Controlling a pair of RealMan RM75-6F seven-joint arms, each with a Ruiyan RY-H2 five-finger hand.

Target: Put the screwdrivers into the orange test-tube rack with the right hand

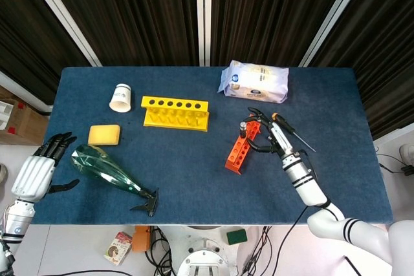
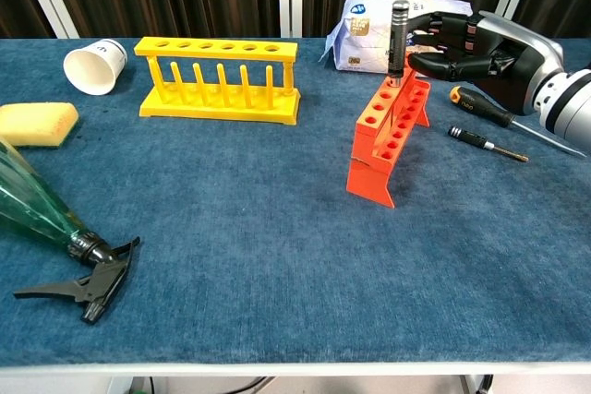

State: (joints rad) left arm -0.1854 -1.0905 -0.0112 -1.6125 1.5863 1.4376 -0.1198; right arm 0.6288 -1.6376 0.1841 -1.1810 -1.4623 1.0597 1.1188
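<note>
The orange test-tube rack stands right of the table's middle. A dark-handled screwdriver stands upright in a hole at the rack's far end. My right hand hovers just to its right, fingers spread toward the handle with a small gap showing. An orange-and-black screwdriver and a small black one lie on the cloth right of the rack, partly under the hand. My left hand hangs past the table's left edge with its fingers apart, holding nothing.
A yellow rack stands at the back left, with a paper cup beside it. A yellow sponge and a green spray bottle lie at the left. A white wipes pack sits behind the orange rack.
</note>
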